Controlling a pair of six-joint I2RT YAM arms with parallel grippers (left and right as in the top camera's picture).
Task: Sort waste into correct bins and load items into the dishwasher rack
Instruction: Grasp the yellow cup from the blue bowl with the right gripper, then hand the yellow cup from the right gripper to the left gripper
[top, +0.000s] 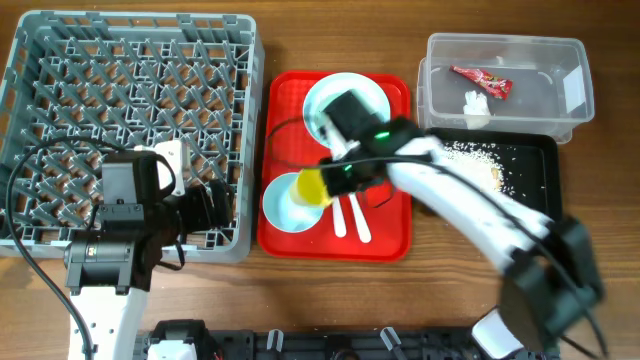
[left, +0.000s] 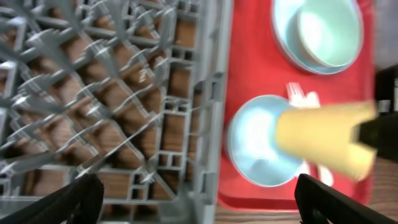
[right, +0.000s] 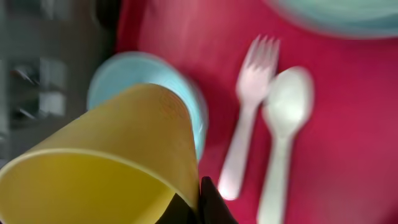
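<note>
Cup (top: 311, 187) over bowl (top: 285, 205) (fork (right: 245, 124) beside)

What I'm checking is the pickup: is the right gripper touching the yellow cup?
Touching. The right wrist view shows the right gripper shut on the rim of the yellow cup, a finger either side.

Yellow cup (right: 106, 155): tilted, rim pinched by right gripper (right: 198, 202).
Bowl (right: 134, 71): at red tray (right: 348, 124) edge, behind cup.
Fork (right: 249, 99), Spoon (right: 283, 124): side by side, mid-tray.

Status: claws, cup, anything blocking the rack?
Left claw open, over rack corner. Right claw shut on yellow cup by its rim, above bowl on red tray. Left arm may crowd the drop.
</note>
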